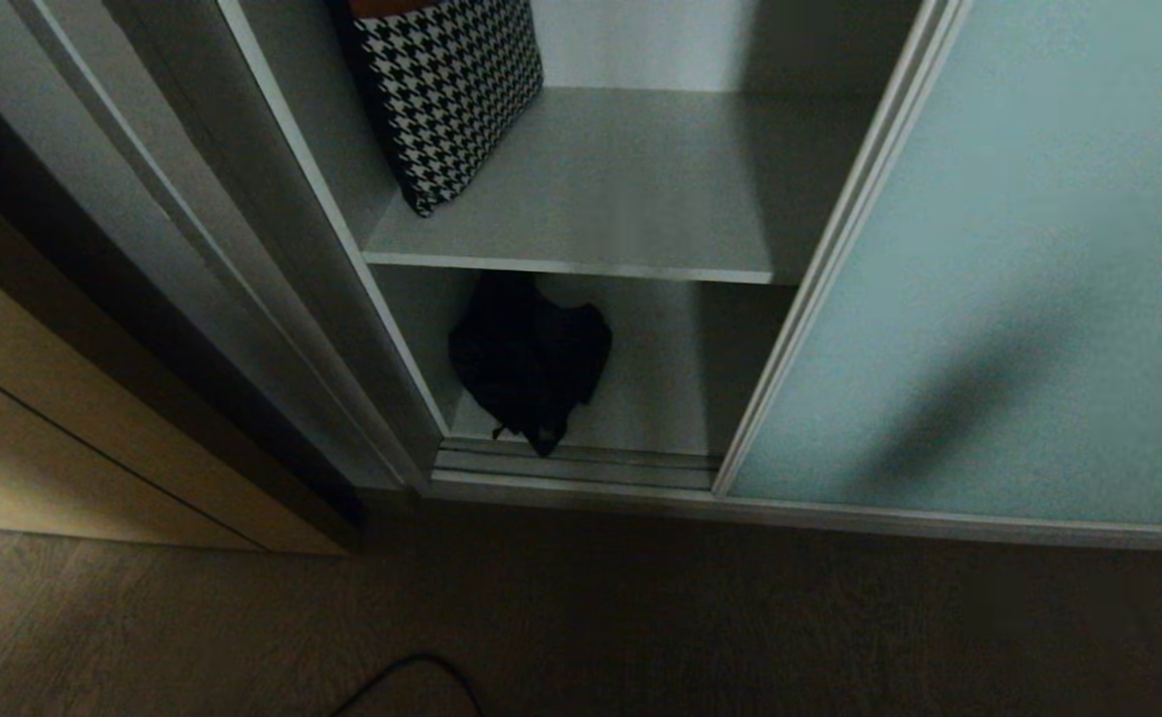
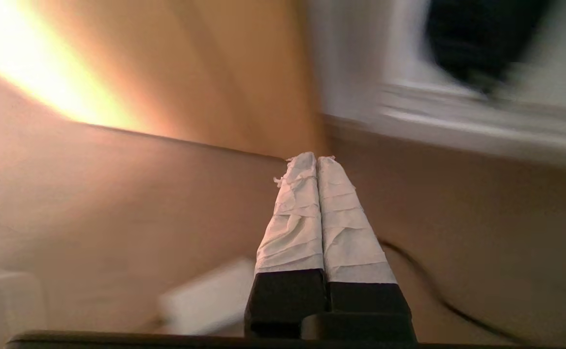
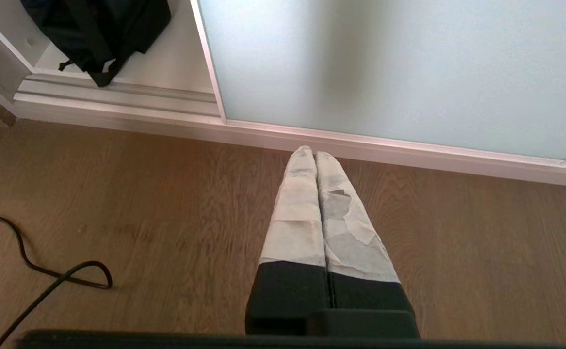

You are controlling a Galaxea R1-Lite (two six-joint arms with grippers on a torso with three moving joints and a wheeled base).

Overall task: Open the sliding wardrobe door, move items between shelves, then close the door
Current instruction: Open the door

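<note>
Both grippers, left (image 2: 316,160) and right (image 3: 314,152), we see pressed shut and empty above the wooden floor (image 3: 166,218). Beyond, the sliding wardrobe door (image 1: 989,299) stands open; the black bundle (image 1: 529,358) lies on the lower shelf (image 1: 650,398), beneath the upper shelf (image 1: 620,199) bearing a houndstooth cushion (image 1: 446,90).

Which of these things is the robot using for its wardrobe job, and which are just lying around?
For the job:
- frosted pale teal glass sliding door, slid open
- soft black fabric bundle on the lower shelf
- flat white-grey upper shelf
- flat white-grey lower shelf
- black-and-white houndstooth cushion on the upper shelf

Just lying about:
- thin black cable on the wooden floor
- beige wooden cabinet front
</note>
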